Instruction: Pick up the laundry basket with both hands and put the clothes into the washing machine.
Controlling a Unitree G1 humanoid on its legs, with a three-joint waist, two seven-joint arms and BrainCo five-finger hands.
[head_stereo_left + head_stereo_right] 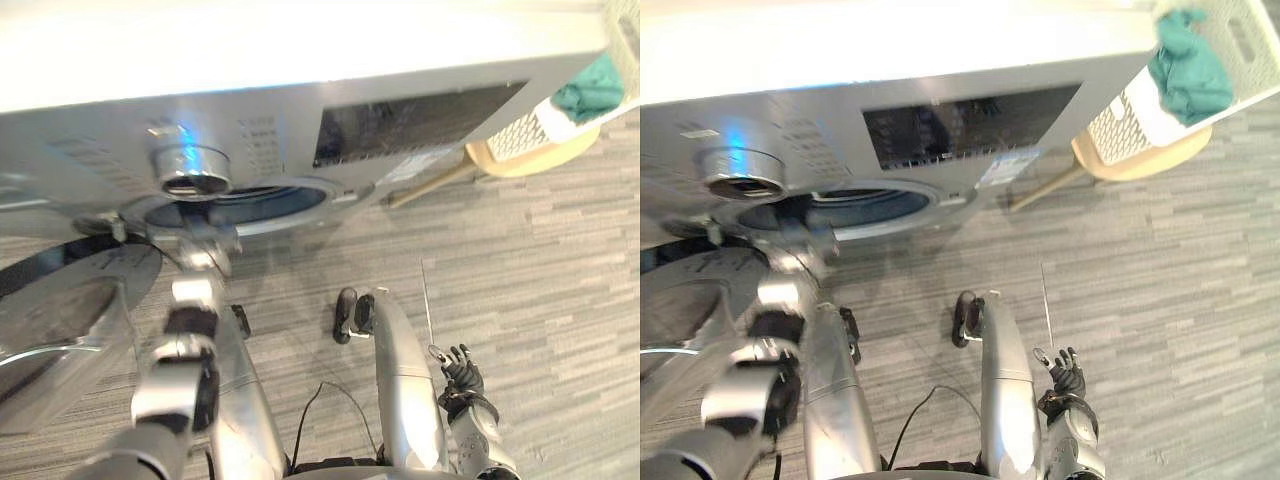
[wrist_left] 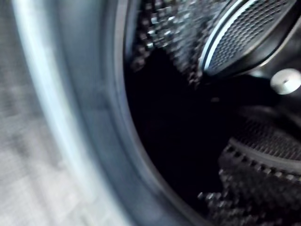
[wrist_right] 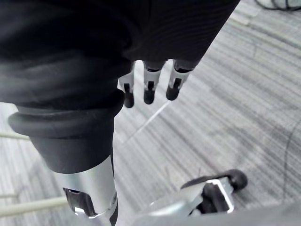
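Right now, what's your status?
Right robot hand open, empty, hanging low. Left arm inside silver washing machine drum. White perforated laundry basket with teal cloth on round wooden stool.

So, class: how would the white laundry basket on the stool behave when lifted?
The laundry basket looks like perforated plastic: probably light yet stiff. It seems to overhang the stool, so a push might tip it. The teal cloth inside it could slide out.

Grey floor (image 1: 540, 260) of narrow, streaky planks runs across the whole scene. At its far right edge stands a round stool (image 1: 1140, 162) of pale wood, one slim leg (image 1: 1045, 190) slanting down to the planks. A thin pale line (image 1: 427, 300) crosses the floor mid-scene.
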